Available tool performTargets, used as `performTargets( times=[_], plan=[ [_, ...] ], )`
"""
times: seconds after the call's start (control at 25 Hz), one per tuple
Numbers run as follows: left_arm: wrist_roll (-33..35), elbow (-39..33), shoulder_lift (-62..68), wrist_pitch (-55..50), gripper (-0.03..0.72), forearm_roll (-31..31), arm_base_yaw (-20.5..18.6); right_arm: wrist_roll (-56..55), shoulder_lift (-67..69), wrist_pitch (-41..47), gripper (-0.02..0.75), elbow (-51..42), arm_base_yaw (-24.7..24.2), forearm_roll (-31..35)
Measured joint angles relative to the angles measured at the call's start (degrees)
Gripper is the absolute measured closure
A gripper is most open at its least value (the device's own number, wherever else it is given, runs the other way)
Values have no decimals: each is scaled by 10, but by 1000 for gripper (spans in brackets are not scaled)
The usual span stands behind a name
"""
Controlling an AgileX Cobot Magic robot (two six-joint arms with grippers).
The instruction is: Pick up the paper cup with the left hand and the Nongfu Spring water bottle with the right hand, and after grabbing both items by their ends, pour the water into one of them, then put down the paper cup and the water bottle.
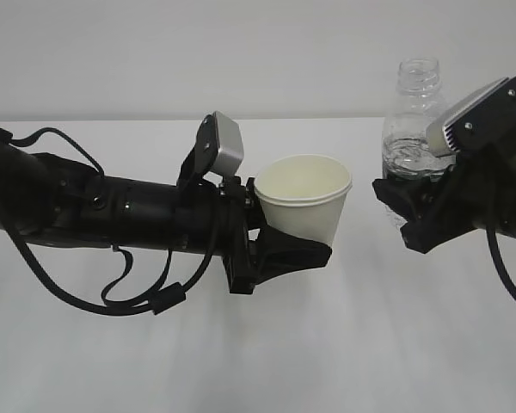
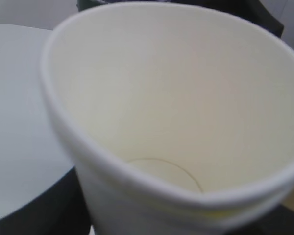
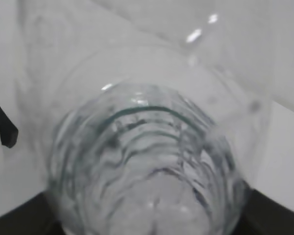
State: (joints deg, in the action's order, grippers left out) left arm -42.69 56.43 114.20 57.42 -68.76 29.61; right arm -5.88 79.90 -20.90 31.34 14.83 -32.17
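No lettering, brand mark or number can be read in any view: the paper cup [image 1: 304,205] is plain white, and the water bottle [image 1: 413,120] is clear, with no label band on it.

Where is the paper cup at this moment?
In the exterior view the paper cup is at centre, upright in the left gripper, left of the water bottle.

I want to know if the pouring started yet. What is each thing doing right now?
paper cup: upright, held off the table, looks empty inside.
Nongfu Spring water bottle: upright, capless, held, not pouring.
left hand: fingers closed around the cup's lower part.
right hand: fingers closed on the bottle's lower part.
table: white.
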Motion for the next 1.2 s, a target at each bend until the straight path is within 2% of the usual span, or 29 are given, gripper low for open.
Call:
performTargets(
  times=[0.28, 0.64, 1.2],
  plan=[
    [15, 0, 0, -13, 236, 8, 0, 0, 0, 54, 288, 38, 0, -65],
    [20, 0, 0, -13, 236, 12, 0, 0, 0, 73, 288, 48, 0, -138],
    [21, 0, 39, -9, 237, 12, 0, 21, 0, 88, 288, 49, 0, -167]
  ],
)
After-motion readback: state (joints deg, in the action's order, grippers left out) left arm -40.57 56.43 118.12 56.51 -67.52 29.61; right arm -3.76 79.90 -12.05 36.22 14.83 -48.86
